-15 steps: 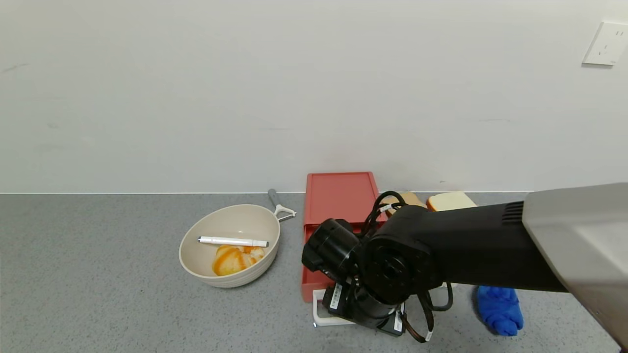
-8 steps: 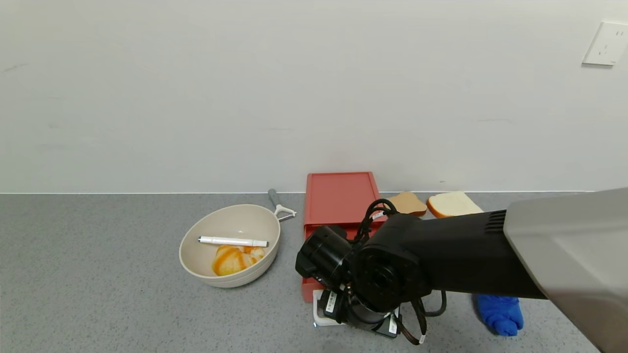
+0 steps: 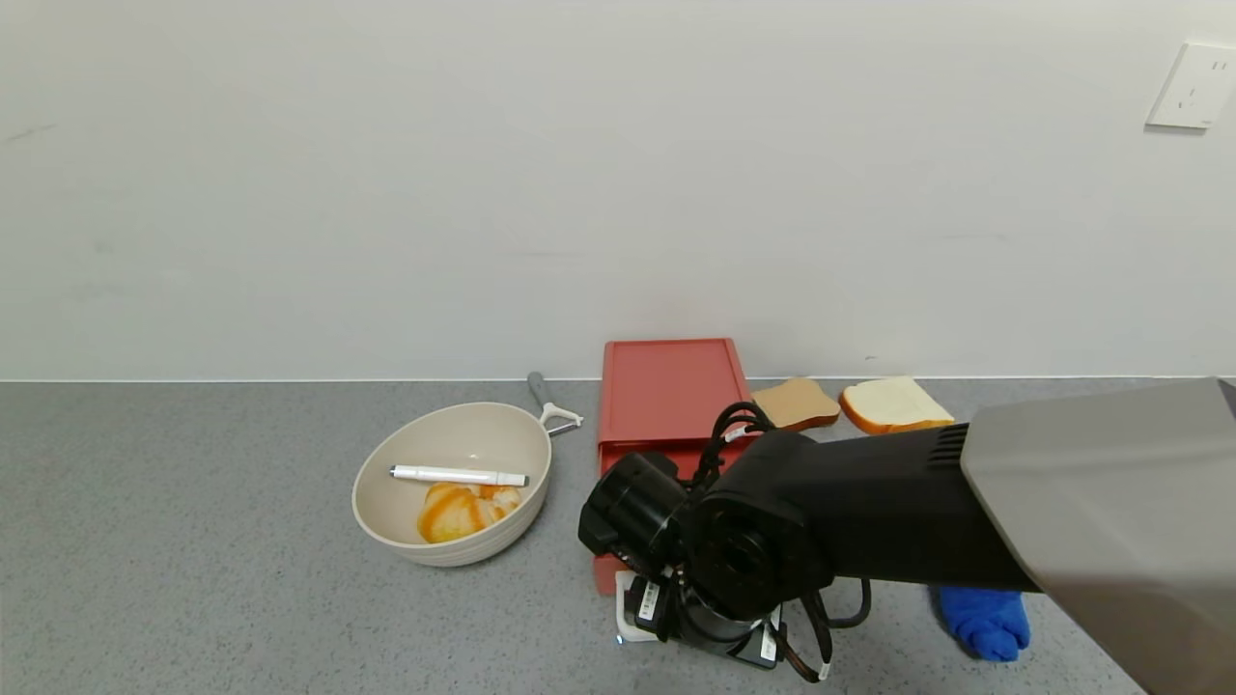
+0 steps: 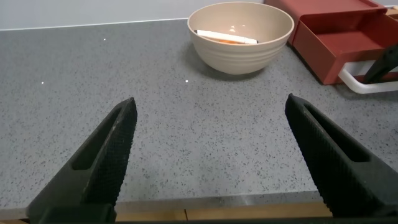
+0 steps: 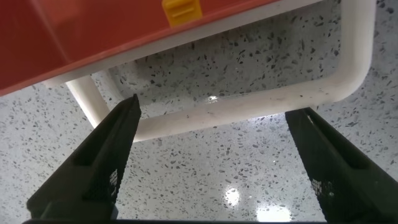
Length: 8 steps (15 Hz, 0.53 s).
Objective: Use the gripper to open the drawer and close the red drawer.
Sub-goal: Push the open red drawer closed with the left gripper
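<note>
The brick-red drawer [image 3: 666, 386] stands on the grey counter against the wall, with its tray pulled partly out toward me. It also shows in the left wrist view [image 4: 348, 37]. Its white loop handle [image 3: 625, 632] sticks out at the front. My right gripper [image 3: 710, 632] hangs over the handle and is mostly hidden under its own black wrist. In the right wrist view the gripper [image 5: 214, 112] is open, and the handle's white bar [image 5: 261, 106] runs across the gap at the fingertips, below the red drawer front [image 5: 93, 31]. My left gripper [image 4: 210, 102] is open and empty above bare counter.
A beige bowl [image 3: 381, 483] holding a white pen [image 3: 459, 475] and an orange-striped bun stands left of the drawer, with a peeler [image 3: 550, 405] behind it. Two bread slices [image 3: 893, 403] lie right of the drawer and a blue cloth [image 3: 985, 623] at front right. The counter's front edge [image 4: 205, 200] is under the left gripper.
My right arm has moved only a little, uncovering more of both bread slices. The drawer and its handle look unmoved.
</note>
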{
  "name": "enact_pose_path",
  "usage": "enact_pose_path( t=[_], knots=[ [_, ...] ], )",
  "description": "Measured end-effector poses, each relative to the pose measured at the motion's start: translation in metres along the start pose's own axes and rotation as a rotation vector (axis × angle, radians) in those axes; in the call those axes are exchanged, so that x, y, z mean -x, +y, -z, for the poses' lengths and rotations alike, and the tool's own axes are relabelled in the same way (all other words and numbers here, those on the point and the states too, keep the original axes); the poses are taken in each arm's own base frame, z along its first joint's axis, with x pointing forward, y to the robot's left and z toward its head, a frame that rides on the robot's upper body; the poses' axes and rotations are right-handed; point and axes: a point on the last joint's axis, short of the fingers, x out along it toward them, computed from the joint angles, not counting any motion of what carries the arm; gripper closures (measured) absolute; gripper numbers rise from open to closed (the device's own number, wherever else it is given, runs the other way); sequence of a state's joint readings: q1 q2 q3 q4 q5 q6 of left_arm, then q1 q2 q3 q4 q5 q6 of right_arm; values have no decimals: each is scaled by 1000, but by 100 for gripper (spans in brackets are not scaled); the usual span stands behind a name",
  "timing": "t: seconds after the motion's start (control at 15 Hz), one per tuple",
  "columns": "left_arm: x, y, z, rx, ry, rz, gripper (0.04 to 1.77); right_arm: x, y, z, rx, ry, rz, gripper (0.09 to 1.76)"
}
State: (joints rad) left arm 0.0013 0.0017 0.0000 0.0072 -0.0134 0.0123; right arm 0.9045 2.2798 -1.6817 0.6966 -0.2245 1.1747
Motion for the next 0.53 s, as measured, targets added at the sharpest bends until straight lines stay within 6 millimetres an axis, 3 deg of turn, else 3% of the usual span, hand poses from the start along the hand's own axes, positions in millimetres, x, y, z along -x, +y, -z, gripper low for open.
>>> enact_pose_path(
  t=[0.53],
  knots=[
    [0,0,0,0,0,0,9,-2,5,-8,-9,-9,-19,14]
  ],
)
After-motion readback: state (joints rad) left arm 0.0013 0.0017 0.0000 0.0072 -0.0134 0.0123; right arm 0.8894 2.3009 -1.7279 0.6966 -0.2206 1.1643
